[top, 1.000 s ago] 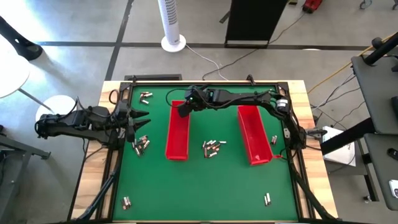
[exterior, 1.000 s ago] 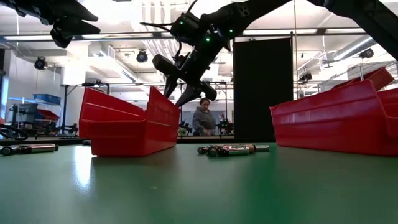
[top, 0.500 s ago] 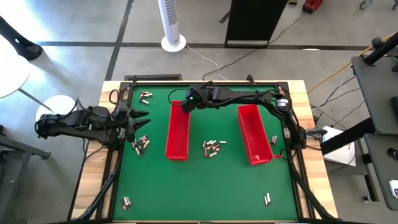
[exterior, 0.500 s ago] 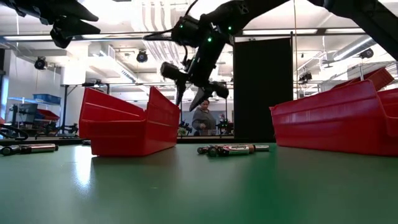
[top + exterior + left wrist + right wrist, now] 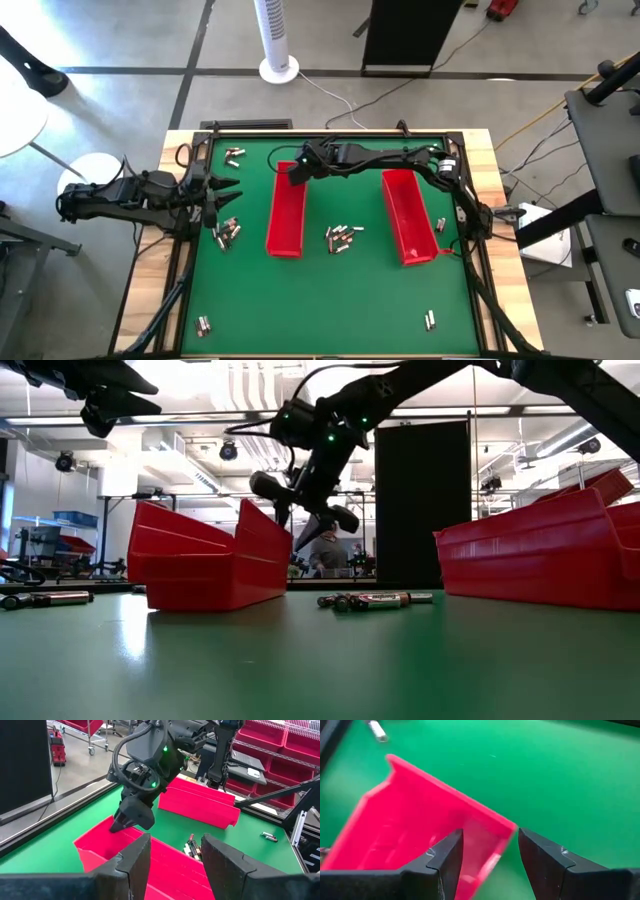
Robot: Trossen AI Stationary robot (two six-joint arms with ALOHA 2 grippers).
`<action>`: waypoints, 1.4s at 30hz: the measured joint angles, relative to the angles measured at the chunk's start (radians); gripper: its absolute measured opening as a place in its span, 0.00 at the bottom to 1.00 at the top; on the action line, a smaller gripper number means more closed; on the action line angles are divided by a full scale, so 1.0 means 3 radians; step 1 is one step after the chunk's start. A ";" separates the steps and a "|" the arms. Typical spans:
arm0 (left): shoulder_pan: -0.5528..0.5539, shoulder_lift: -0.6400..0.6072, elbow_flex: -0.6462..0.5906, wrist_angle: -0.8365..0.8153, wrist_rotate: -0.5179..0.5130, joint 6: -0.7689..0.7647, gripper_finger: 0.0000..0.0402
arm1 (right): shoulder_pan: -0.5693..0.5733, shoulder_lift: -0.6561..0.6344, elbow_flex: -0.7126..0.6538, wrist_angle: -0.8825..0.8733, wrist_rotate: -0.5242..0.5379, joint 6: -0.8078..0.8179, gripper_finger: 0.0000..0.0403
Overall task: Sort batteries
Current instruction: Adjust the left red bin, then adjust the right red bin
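Green matting covered the worktop (image 5: 330,300), framed in pale wood, with shelving and a distant seated person beyond its far edge. My right pincer (image 5: 298,170) hung above the far end of the left tray (image 5: 285,215); its fingers (image 5: 442,862) stood part open with nothing between them, only the tray's red end corner and the green matting beyond showing through the gap. My left pincer (image 5: 225,195) waited at the left edge, fingers likewise apart and empty.

Outward from the right pincer, the nearest batteries were a small heap (image 5: 341,237) on the matting between the left tray and the right tray (image 5: 407,215). A second cluster (image 5: 226,233) lay close by my left pincer, near the left edge. A few more (image 5: 235,154) sat toward the far-left corner, a pair (image 5: 203,325) near the front-left corner, another pair (image 5: 430,320) near the front-right corner, and one (image 5: 440,225) just beyond the right tray, near the right edge.

I judged the step as the gap between a drop and a fresh pick: my right pincer was empty over the tray, and most batteries were still loose on the matting. The next move called for swinging back toward the middle heap, coming down over a single cell, and turning my fingers across its length so neighbours were not dragged along.

One battery in the middle heap (image 5: 385,599) carried a printed label, but I could not read it.
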 joint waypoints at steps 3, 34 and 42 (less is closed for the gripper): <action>0.0000 0.0000 0.0000 0.0000 -0.0016 0.0019 0.39 | 0.0001 0.0000 0.0000 0.0033 -0.0019 -0.0025 0.45; 0.0000 0.0009 0.0000 0.0004 -0.0109 0.0009 0.39 | -0.0014 -0.0608 0.0006 -0.0873 -0.0037 -0.0028 0.45; 0.0000 0.0065 0.0002 0.1221 0.0485 0.0104 0.39 | 0.0258 -0.1227 0.0000 -0.2694 0.0075 0.0170 0.45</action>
